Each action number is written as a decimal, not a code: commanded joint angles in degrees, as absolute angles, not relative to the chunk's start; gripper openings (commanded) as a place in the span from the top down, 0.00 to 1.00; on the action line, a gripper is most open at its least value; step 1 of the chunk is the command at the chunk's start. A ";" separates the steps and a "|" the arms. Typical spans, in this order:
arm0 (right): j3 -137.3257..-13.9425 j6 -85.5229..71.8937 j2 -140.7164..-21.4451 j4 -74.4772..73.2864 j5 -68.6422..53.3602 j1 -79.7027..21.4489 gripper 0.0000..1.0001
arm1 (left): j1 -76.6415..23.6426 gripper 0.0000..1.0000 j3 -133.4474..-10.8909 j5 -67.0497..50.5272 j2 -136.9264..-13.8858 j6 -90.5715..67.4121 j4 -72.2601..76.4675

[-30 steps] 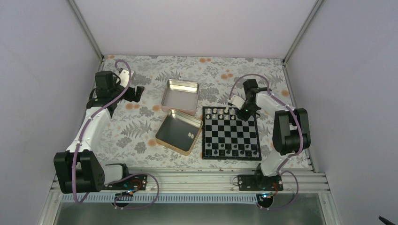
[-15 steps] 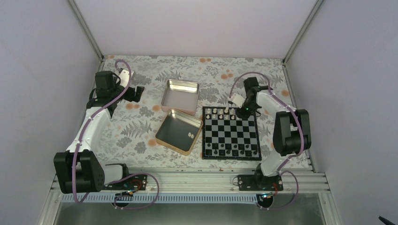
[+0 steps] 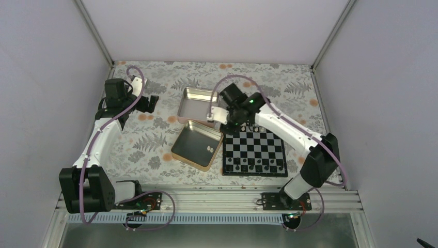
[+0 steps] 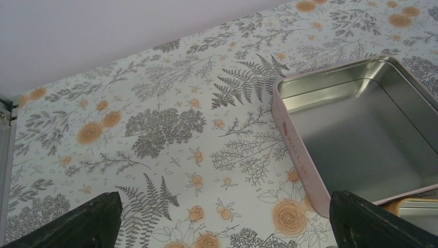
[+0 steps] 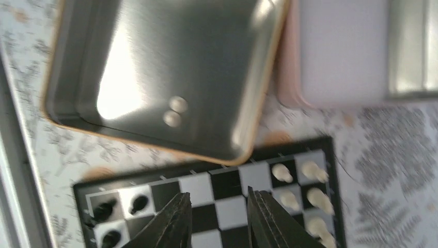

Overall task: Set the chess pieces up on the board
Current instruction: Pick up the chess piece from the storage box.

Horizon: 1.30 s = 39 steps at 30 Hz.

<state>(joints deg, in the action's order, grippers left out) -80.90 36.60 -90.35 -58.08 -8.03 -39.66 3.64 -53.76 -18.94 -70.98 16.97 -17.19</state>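
The small square black-and-silver chequered chessboard (image 3: 254,175) lies on the floral-patterned surface (image 3: 150,142) and is taken as the reference here. Several tiny cream-white chess pieces (image 5: 315,198) are already stood on its far rows, toward its far left corner. Tiny dark pieces (image 3: 253,167) are lined along its near edge. Two more cream-white figures (image 3: 209,148) are seen lying in the shallow gold-rimmed metal tin (image 3: 187,139), which sits just beside the board's left edge. A second, pink-walled metal tin (image 3: 198,107) is set beyond that one, off the board's far left corner.

The right claw (image 5: 218,195) is carried above the board's left edge, pointed toward the gold-rimmed tin. Its jaws are parted by a narrow gap and nothing is pinched between them (chequered squares show through the gap). That small spread is judged suited to such tiny figures. The reach across the board is judged to be aimed at the two pieces in the tin, which are not yet placed.

The left claw (image 4: 225,201) is held well to the left of the board, above the surface beside the pink-walled tin, with its jaws spread wide and nothing between them. It is judged to be parked there so that the right arm's path is not crossed.
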 commanded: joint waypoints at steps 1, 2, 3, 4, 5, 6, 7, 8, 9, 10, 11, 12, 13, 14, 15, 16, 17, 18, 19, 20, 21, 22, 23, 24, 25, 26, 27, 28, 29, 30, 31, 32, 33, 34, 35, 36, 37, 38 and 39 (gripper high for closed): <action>-82.64 33.85 -94.32 -59.45 -8.84 -45.48 0.69 | 3.78 0.00 -54.14 -19.25 -69.93 17.27 -17.21; -82.82 33.86 -94.85 -59.03 -8.53 -46.39 0.69 | 3.86 0.00 -54.14 -19.25 -69.94 17.23 -17.15; -82.87 33.90 -97.34 -58.40 -8.43 -47.06 0.69 | 3.81 0.00 -54.14 -19.25 -69.94 17.25 -17.22; -82.80 34.07 -98.61 -57.69 -8.56 -47.82 0.69 | 3.78 0.00 -54.14 -19.25 -69.94 17.23 -17.15; -82.65 34.23 -99.79 -56.74 -8.68 -48.55 0.68 | 3.78 0.00 -54.10 -19.25 -69.97 17.24 -17.14; -82.52 34.30 -101.49 -55.77 -8.71 -49.21 0.68 | 3.81 0.00 -54.14 -19.18 -69.96 17.27 -17.12; -82.47 34.26 -102.83 -54.97 -8.44 -49.87 0.68 | 3.85 0.00 -54.14 -19.17 -69.96 17.23 -17.14; -82.60 34.42 -104.33 -54.46 -8.19 -50.78 0.68 | 3.85 0.00 -54.10 -19.17 -69.90 17.23 -17.14; -82.91 34.61 -105.73 -54.23 -7.88 -51.45 0.68 | 3.84 0.00 -54.09 -19.16 -69.85 17.23 -17.07; -83.21 34.71 -107.02 -53.99 -7.75 -51.96 0.68 | 3.89 0.00 -54.08 -19.14 -69.80 17.23 -17.11; -83.68 34.79 -108.21 -53.90 -7.80 -52.35 0.68 | 3.86 0.00 -54.06 -19.20 -69.79 17.25 -17.10; -84.23 34.80 -109.39 -54.04 -7.82 -52.72 0.68 | 3.88 0.00 -54.06 -19.24 -69.71 17.23 -17.08; -84.92 34.68 -110.47 -54.27 -7.64 -53.08 0.68 | 3.87 0.00 -54.05 -19.29 -69.78 17.25 -17.09; -85.62 34.51 -111.75 -54.65 -7.30 -53.31 0.68 | 3.83 0.00 -54.10 -19.33 -69.77 17.27 -17.18; -86.17 34.52 -112.74 -55.01 -7.23 -53.46 0.68 | 3.86 0.00 -54.14 -19.40 -69.90 17.23 -17.18; -86.63 34.43 -113.46 -55.12 -7.07 -53.45 0.68 | 3.87 0.00 -54.14 -19.43 -69.91 17.19 -17.29; -86.85 34.47 -113.95 -55.16 -7.05 -53.51 0.68 | 3.85 0.00 -54.14 -19.50 -69.95 17.27 -17.30; -86.92 34.52 -114.25 -55.13 -6.96 -53.46 0.68 | 3.86 0.00 -54.15 -19.55 -69.89 17.23 -17.31; -86.93 34.47 -114.43 -55.05 -6.76 -53.51 0.68 | 3.87 0.00 -54.14 -19.52 -69.83 17.27 -17.25; -86.89 34.43 -114.63 -54.95 -6.40 -53.49 0.68 | 3.80 0.00 -54.16 -19.51 -69.71 17.23 -17.31; -86.80 34.37 -114.79 -54.71 -6.01 -53.51 0.68 | 3.86 0.00 -54.14 -19.51 -69.66 17.15 -17.29; -86.63 34.36 -114.98 -54.55 -5.56 -53.46 0.69 | 3.87 0.00 -54.14 -19.51 -69.58 17.18 -17.25; -86.56 34.25 -115.16 -54.43 -5.01 -53.47 0.69 | 3.87 0.00 -54.14 -19.51 -69.52 17.14 -17.29; -86.53 34.19 -115.59 -54.48 -4.47 -53.52 0.69 | 3.87 0.00 -54.12 -19.51 -69.48 17.14 -17.32; -86.47 34.23 -115.84 -54.43 -4.13 -53.47 0.69 | 3.87 0.00 -54.14 -19.51 -69.45 17.16 -17.39; -86.32 34.23 -115.99 -54.23 -3.70 -53.47 0.69 | 3.87 0.00 -54.21 -19.57 -69.41 17.15 -17.37; -86.24 34.27 -116.16 -53.98 -3.57 -53.51 0.68 | 3.87 0.00 -54.27 -19.60 -69.43 17.15 -17.42; -86.22 34.38 -116.27 -53.80 -3.52 -53.52 0.68 | 3.87 0.00 -54.23 -19.60 -69.39 17.14 -17.43; -86.30 34.43 -116.58 -53.61 -3.41 -53.48 0.68 | 3.85 0.00 -54.23 -19.60 -69.43 17.14 -17.48; -86.49 34.42 -116.82 -53.54 -3.16 -53.50 0.68 | 3.86 0.00 -54.23 -19.60 -69.43 17.14 -17.48; -86.49 34.44 -117.03 -53.41 -3.03 -53.42 0.68 | 3.87 0.00 -54.23 -19.60 -69.43 17.14 -17.48; -86.58 34.50 -117.23 -53.28 -2.95 -53.40 0.68 | 3.87 0.00 -54.23 -19.64 -69.42 17.14 -17.44; -86.68 34.55 -117.54 -53.20 -2.92 -53.37 0.69 | 3.87 0.00 -54.23 -19.68 -69.43 17.15 -17.46; -86.72 34.65 -117.71 -53.03 -3.01 -53.35 0.69 | 3.87 0.00 -54.23 -19.69 -69.38 17.14 -17.46; -86.68 34.71 -117.83 -52.86 -3.04 -53.39 0.70 | 3.87 0.00 -54.27 -19.69 -69.40 17.15 -17.44; -86.62 34.72 -117.88 -52.61 -2.93 -53.31 0.70 | 3.85 0.00 -54.23 -19.72 -69.41 17.14 -17.42; -86.51 34.73 -117.98 -52.38 -2.96 -53.25 0.71 | 3.86 0.00 -54.23 -19.72 -69.43 17.17 -17.43; -86.50 34.78 -118.02 -52.17 -2.91 -53.25 0.73 | 3.87 0.00 -54.23 -19.74 -69.43 17.15 -17.48; -86.55 34.66 -118.11 -52.14 -2.92 -53.18 0.76 | 3.87 0.00 -54.24 -19.74 -69.43 17.14 -17.49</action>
<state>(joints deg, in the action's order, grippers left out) -85.49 35.07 -117.54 -53.56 -3.70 -53.21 3.64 -53.76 -18.94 -70.43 16.97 -17.72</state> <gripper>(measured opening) 0.280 0.999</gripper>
